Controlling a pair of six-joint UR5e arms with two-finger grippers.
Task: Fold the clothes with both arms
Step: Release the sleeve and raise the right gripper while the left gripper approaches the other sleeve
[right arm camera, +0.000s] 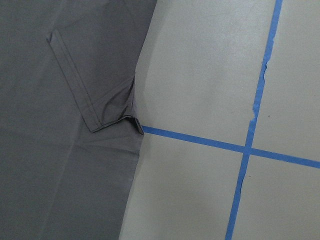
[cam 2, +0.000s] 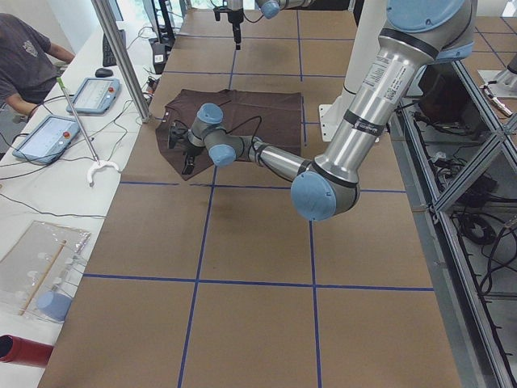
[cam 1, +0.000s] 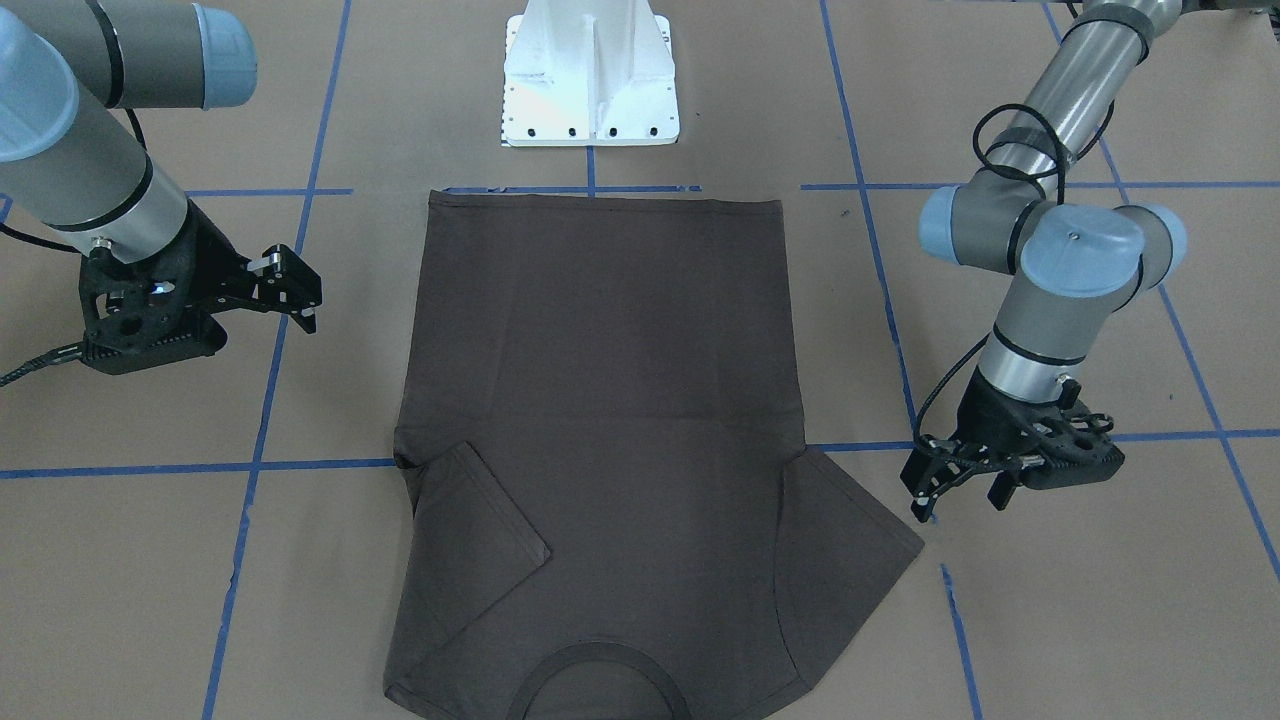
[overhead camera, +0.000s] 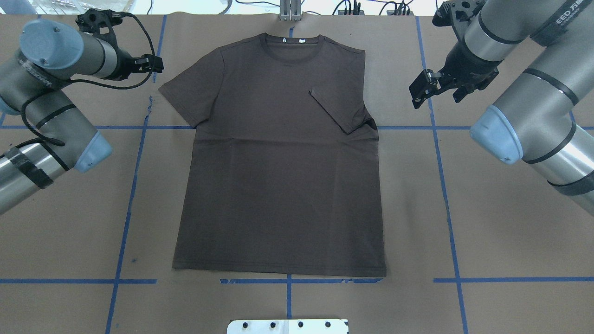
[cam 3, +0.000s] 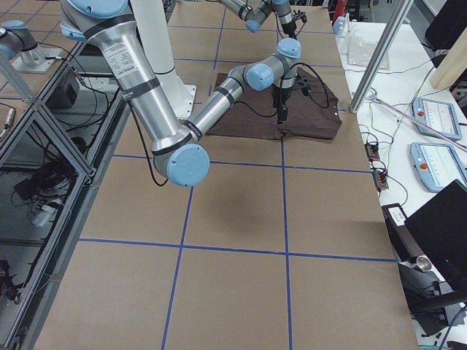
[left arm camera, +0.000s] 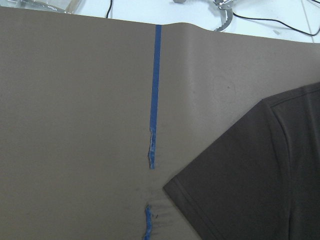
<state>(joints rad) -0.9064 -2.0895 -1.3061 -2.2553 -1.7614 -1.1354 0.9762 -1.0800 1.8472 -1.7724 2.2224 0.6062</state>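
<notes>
The dark brown T-shirt [overhead camera: 278,176] lies flat on the brown table, collar [overhead camera: 290,44] on the far side from the robot. It also shows in the front view [cam 1: 600,400]. The sleeve on my right side [overhead camera: 341,104] is folded in over the body and shows in the right wrist view [right arm camera: 95,70]. The other sleeve [overhead camera: 190,93] lies spread out, with its corner in the left wrist view [left arm camera: 250,180]. My left gripper [overhead camera: 155,65] is open and empty just outside the spread sleeve. My right gripper [overhead camera: 438,95] is open and empty, beside the folded sleeve.
The white pedestal base [cam 1: 590,80] stands at the hem side of the shirt. Blue tape lines [overhead camera: 441,153] cross the table. In the left side view a metal pole [cam 2: 121,56], tablets [cam 2: 44,133] and an operator [cam 2: 24,56] are beyond the table's far edge.
</notes>
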